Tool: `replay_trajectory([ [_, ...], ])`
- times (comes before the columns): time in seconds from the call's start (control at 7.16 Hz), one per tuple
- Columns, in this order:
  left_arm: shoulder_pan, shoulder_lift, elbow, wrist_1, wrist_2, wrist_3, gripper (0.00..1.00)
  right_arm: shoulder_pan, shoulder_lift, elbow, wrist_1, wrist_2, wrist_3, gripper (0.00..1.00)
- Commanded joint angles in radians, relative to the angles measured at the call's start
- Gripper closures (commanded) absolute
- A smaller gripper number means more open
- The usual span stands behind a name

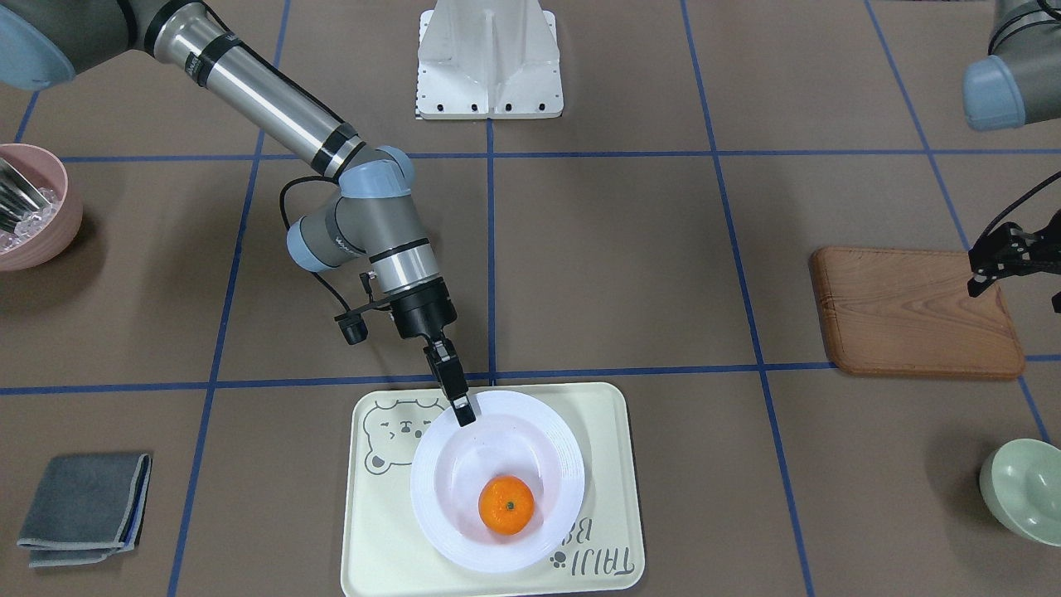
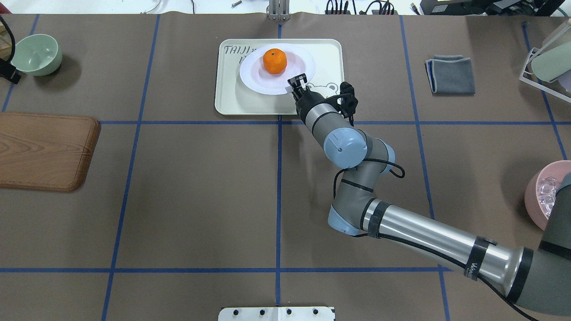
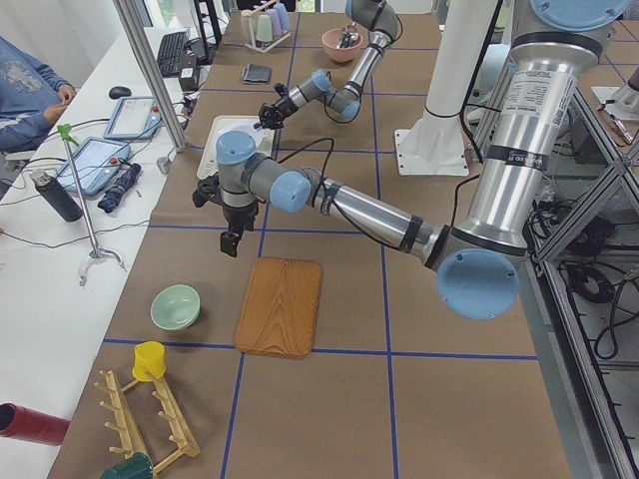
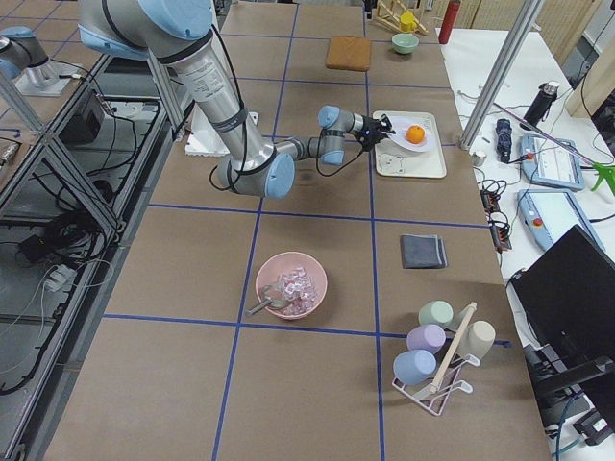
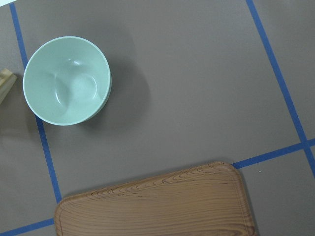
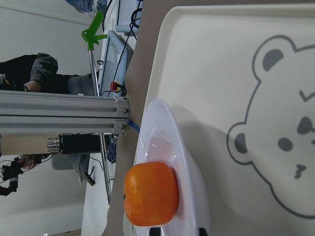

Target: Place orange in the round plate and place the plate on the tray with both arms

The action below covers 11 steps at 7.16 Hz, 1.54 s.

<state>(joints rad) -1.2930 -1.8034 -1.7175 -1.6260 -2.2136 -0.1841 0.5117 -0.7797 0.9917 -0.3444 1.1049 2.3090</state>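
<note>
The orange (image 1: 506, 503) lies inside the white round plate (image 1: 431, 497), which is held tilted over the cream bear tray (image 1: 373, 539). My right gripper (image 1: 464, 412) reaches down to the plate's rim on the side nearest the robot and is shut on it. In the right wrist view the orange (image 6: 150, 193) sits in the plate (image 6: 192, 172) above the tray (image 6: 206, 73), and the rim runs between the fingertips. My left gripper (image 1: 1018, 294) hangs open and empty over the edge of the wooden board (image 1: 912, 311), far from the tray.
A pale green bowl (image 1: 1024, 489) stands near the wooden board. A pink bowl (image 1: 33, 207) with ice and a scoop is on the robot's right side, and a folded grey cloth (image 1: 83, 506) lies further out. A cup rack (image 4: 437, 360) stands at the right end.
</note>
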Motion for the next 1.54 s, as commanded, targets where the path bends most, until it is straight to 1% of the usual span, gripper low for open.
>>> replay_trajectory([
  [0.0,-0.008,-0.005,-0.001,0.000,0.000,0.000,0.02,-0.025,-0.045,0.072,-0.002,0.000,-0.003,0.00],
  [0.14,-0.006,-0.005,0.001,0.000,0.000,0.000,0.02,-0.065,-0.164,0.228,-0.004,0.000,-0.011,0.00],
  [0.28,-0.006,-0.007,0.001,0.000,0.000,-0.003,0.02,-0.085,-0.224,0.324,-0.004,0.000,-0.014,0.00],
  [0.42,-0.006,-0.005,0.001,-0.002,0.000,-0.003,0.02,-0.090,-0.271,0.373,0.004,0.003,-0.022,0.00],
  [0.56,-0.006,-0.002,0.001,-0.002,0.000,0.000,0.02,-0.100,-0.361,0.462,0.011,0.024,-0.121,0.00],
  [0.7,-0.008,0.005,0.002,-0.006,0.000,0.002,0.02,-0.102,-0.407,0.517,0.013,0.144,-0.358,0.00],
  [0.84,-0.009,0.007,-0.004,-0.009,-0.001,0.002,0.02,-0.052,-0.411,0.519,0.007,0.252,-0.558,0.00],
  [0.98,-0.008,0.009,0.004,-0.009,0.008,0.003,0.02,0.047,-0.415,0.498,0.002,0.395,-0.622,0.00],
  [1.12,-0.008,0.007,0.007,-0.011,0.011,0.003,0.02,0.180,-0.418,0.477,-0.007,0.628,-0.685,0.00],
  [1.26,-0.008,0.006,0.007,-0.008,0.006,0.032,0.02,0.318,-0.449,0.472,-0.045,0.837,-0.791,0.00],
  [1.4,-0.011,0.007,0.009,-0.002,0.008,0.067,0.02,0.434,-0.455,0.470,-0.159,0.995,-0.944,0.00],
])
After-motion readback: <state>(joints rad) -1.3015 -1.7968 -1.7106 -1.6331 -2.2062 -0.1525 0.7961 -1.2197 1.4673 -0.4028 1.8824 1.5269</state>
